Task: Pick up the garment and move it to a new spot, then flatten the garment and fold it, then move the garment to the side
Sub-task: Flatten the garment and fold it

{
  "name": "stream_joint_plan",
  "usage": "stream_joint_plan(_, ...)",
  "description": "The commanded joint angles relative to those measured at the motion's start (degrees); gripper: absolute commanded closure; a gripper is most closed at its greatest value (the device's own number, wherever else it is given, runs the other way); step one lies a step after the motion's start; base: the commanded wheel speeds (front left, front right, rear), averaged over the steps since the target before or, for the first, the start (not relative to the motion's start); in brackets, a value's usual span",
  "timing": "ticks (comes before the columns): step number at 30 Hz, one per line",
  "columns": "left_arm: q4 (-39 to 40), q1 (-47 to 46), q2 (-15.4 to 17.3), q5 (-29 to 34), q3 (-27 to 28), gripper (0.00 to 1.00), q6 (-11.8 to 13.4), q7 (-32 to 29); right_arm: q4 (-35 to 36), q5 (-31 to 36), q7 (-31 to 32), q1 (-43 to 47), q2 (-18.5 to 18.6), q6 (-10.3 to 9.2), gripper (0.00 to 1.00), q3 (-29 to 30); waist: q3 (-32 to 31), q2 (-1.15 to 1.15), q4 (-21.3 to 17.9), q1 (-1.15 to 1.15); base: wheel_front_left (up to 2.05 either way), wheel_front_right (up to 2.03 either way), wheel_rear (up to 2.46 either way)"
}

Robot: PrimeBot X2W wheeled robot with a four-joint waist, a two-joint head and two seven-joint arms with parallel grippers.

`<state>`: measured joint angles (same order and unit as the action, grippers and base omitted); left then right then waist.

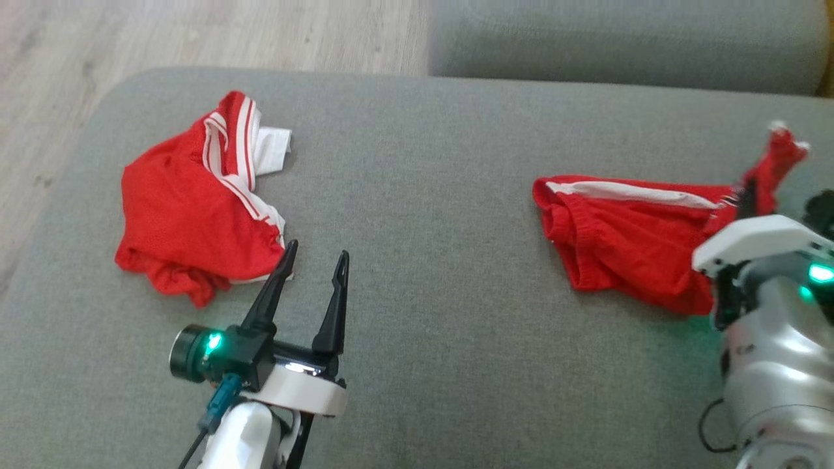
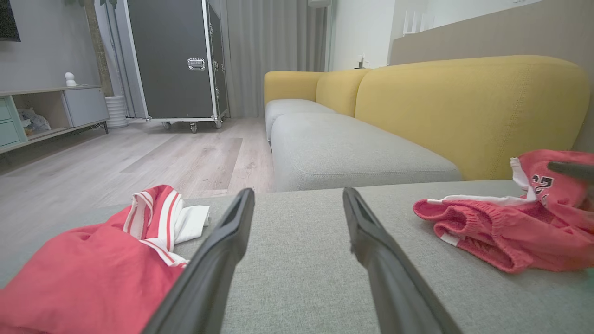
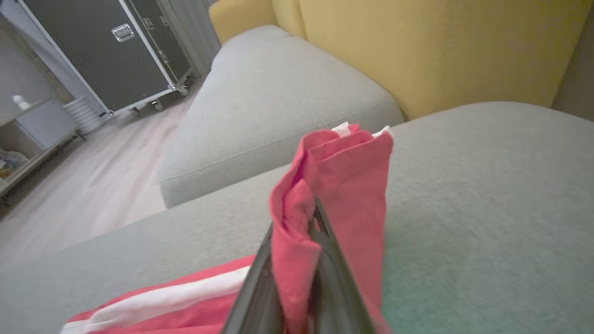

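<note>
Looking down from the head camera, the grey sofa seat point(image 1: 423, 195) carries two red pieces well apart; the red shorts point(image 1: 619, 241), with a white side stripe, lie crumpled at the right, one corner drawn upward by the right gripper point(image 1: 749, 193), whose dark fingers are pinched together on the cloth; the crumpled red garment point(image 1: 182, 208) with white-striped trim lies at the left, near the seat's rounded corner and the wooden floor point(image 1: 195, 32); the left gripper point(image 1: 318, 251) hangs just beside it, fingers spread and holding nothing, one tip at the cloth's edge.

From the left wrist, the left gripper point(image 2: 299, 195) shows its two fingers parted over bare grey fabric; the crumpled red garment point(image 2: 83, 278) sits at lower left, the red shorts point(image 2: 501, 232) at right with an elastic waistband facing the camera; behind stand a yellow backrest point(image 2: 464, 106) and a black wheeled case point(image 2: 171, 60).

From the right wrist, the right gripper point(image 3: 313, 218) is clamped on a fold of the red shorts point(image 3: 343, 176), which rises above the fingertips; the rest trails down to the seat at lower left.
</note>
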<state>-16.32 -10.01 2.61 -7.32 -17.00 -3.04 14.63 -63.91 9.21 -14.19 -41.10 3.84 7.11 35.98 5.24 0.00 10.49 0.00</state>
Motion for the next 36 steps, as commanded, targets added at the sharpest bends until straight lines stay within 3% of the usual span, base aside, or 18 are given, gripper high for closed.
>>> stream_joint_plan(1,1.5,-0.4,0.3,-0.1,1.9,0.00,0.1,0.4,2.1,-4.3,-0.8,-2.7,-0.8,0.37,1.00,-6.4,-1.2,0.00,0.2,0.00,0.00,0.00,0.00)
stream_joint_plan(6,1.2,0.2,0.3,-1.7,1.8,0.00,0.3,0.4,7.1,-20.1,-0.8,0.4,-0.9,0.37,1.00,-25.1,-2.2,0.00,1.4,0.00,0.00,0.00,0.00)
stream_joint_plan(7,1.2,0.2,0.3,-1.7,1.8,0.00,0.3,0.4,7.1,-20.1,-0.8,0.4,-0.9,0.37,1.00,-25.1,-2.2,0.00,1.4,0.00,0.00,0.00,0.00)
stream_joint_plan(12,0.9,0.0,0.3,-4.5,1.7,0.00,0.7,0.4,15.6,-30.8,-0.8,7.7,-0.9,0.37,1.00,-41.1,-2.5,0.00,2.8,0.00,0.00,0.00,0.00)
stream_joint_plan(19,0.4,0.6,0.3,-4.2,2.1,0.00,0.7,0.4,16.5,-36.2,-0.8,12.5,1.5,0.37,1.00,-52.8,-3.1,0.00,4.1,0.00,0.00,0.00,0.00)
stream_joint_plan(27,0.2,1.1,0.3,-3.8,2.7,0.00,0.7,0.4,12.1,-37.8,-0.1,13.5,3.6,0.37,1.00,-62.8,-3.7,0.00,3.5,0.00,0.00,0.00,0.00)
stream_joint_plan(28,0.2,1.1,0.3,-3.8,2.6,0.00,0.6,0.4,11.6,-37.1,-0.1,13.5,3.8,0.37,0.29,-64.3,-3.7,0.00,3.2,0.00,0.00,0.00,0.00)
stream_joint_plan(29,0.2,1.1,0.3,-3.8,2.6,0.00,0.6,0.4,10.9,-36.6,0.1,13.6,3.8,0.37,0.00,-66.0,-3.7,0.00,3.0,0.00,0.00,0.00,0.00)
stream_joint_plan(36,0.2,1.2,0.3,-3.8,2.6,0.00,0.8,0.4,10.0,-36.7,-0.2,12.7,4.1,0.37,0.00,-72.8,-4.4,0.00,0.4,0.00,0.00,0.00,0.00)
